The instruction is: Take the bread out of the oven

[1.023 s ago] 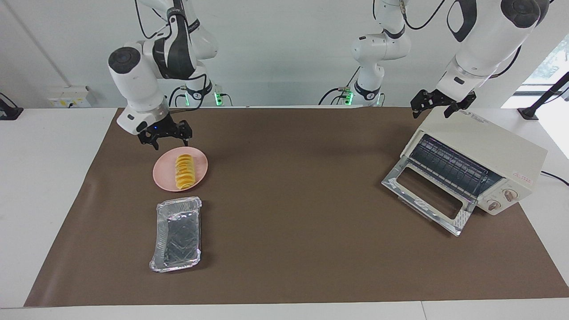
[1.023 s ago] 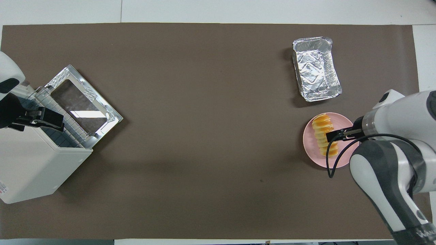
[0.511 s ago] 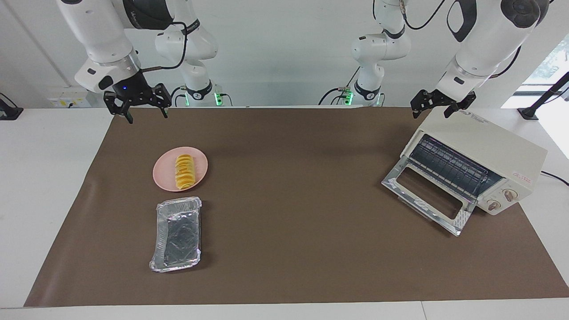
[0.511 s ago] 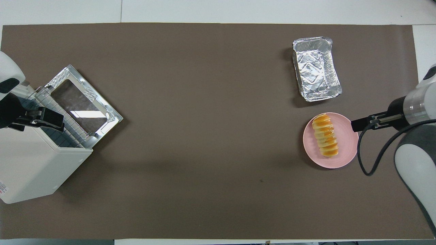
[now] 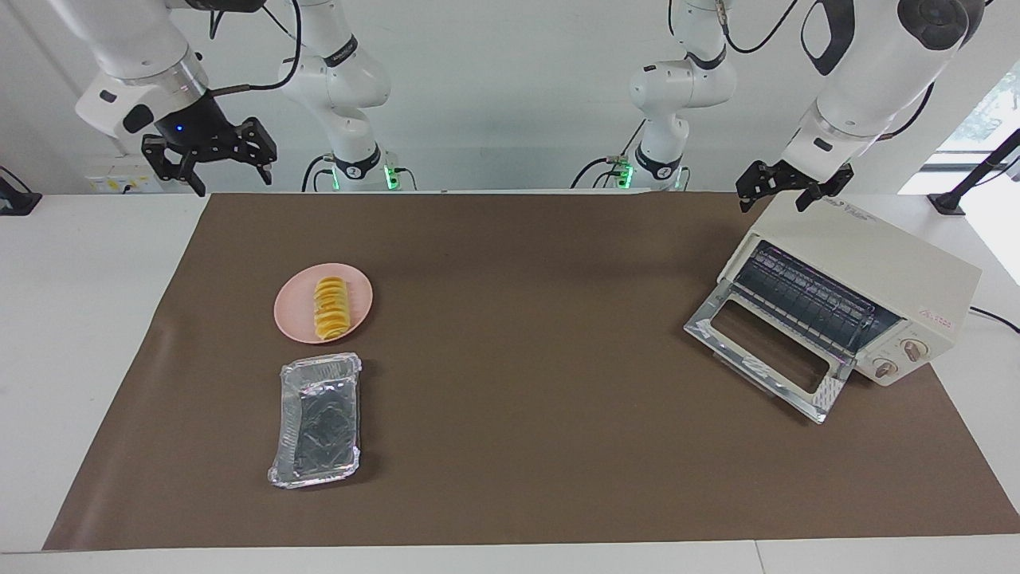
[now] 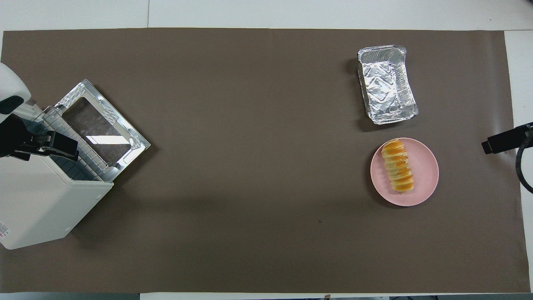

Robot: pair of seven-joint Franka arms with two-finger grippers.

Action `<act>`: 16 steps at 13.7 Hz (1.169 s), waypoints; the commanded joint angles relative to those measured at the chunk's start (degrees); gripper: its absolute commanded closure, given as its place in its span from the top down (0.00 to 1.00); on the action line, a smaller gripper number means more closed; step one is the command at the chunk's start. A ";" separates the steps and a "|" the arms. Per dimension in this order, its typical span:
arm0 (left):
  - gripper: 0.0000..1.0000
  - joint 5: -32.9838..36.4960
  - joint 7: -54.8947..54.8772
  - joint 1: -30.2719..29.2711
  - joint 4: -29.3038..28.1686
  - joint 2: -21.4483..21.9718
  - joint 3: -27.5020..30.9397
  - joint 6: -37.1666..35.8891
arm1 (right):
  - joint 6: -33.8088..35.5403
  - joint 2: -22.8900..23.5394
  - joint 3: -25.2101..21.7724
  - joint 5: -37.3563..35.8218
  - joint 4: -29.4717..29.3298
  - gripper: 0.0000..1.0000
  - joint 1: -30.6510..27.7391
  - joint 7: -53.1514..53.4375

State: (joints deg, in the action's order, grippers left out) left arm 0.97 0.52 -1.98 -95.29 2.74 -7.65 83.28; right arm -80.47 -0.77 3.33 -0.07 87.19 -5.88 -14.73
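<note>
Bread (image 5: 331,307) on pink plate (image 5: 296,316), beside foil tray (image 5: 317,420). Oven (image 5: 853,292) door down. Right hand (image 5: 210,156) raised over worktop (image 5: 518,335) edge, open, empty. Left hand (image 5: 793,186) above oven top, open, empty.

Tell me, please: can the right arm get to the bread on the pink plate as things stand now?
Probably yes. The bread lies uncovered on the pink plate at the right arm's end of the table. The right gripper hangs open above that table edge, with nothing between them.
</note>
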 commanded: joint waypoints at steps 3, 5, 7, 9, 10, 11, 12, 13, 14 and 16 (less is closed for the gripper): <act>1.00 -0.62 -0.52 -0.66 -0.25 0.60 -0.26 0.30 | -8.46 -0.98 0.53 0.16 7.98 1.00 -1.94 -0.83; 1.00 -0.62 -0.52 -0.66 -0.25 0.60 -0.26 0.30 | -8.83 -1.07 0.53 0.15 8.88 1.00 -1.94 -0.74; 1.00 -0.62 -0.52 -0.66 -0.25 0.69 -0.26 0.30 | -6.82 -0.38 0.62 0.42 6.52 1.00 -2.29 -0.83; 1.00 -0.62 -0.52 -0.66 -0.25 0.69 -0.26 0.39 | -3.48 -0.02 0.62 0.33 3.27 1.00 -2.55 -0.74; 1.00 -0.62 -0.52 -0.66 -0.25 0.69 -0.26 0.30 | -3.38 -0.02 0.62 0.33 3.08 1.00 -2.64 -0.74; 1.00 -0.62 -0.52 -0.66 -0.25 0.69 -0.26 0.30 | -2.86 0.15 0.62 0.50 2.99 1.00 -2.99 -0.74; 1.00 -0.62 -0.52 -0.66 -0.25 0.60 -0.26 0.30 | -0.85 0.16 0.62 0.59 2.64 1.00 -3.08 -0.74; 1.00 -0.62 -0.52 -0.66 -0.25 0.69 -0.26 0.30 | -0.14 0.16 0.62 0.25 1.16 1.00 -3.08 -0.74; 1.00 -0.62 -0.52 -0.66 -0.25 0.69 -0.26 0.30 | -0.48 0.24 0.62 0.07 0.97 1.00 -3.26 -0.74; 1.00 -0.62 -0.52 -0.66 -0.25 0.60 -0.26 0.30 | -0.48 0.16 0.62 -0.20 1.14 1.00 -3.08 -0.74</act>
State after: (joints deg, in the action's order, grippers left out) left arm 0.97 0.52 -1.98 -95.29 2.74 -7.65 83.28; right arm -82.02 -0.78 3.30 -0.10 89.16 -8.03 -14.73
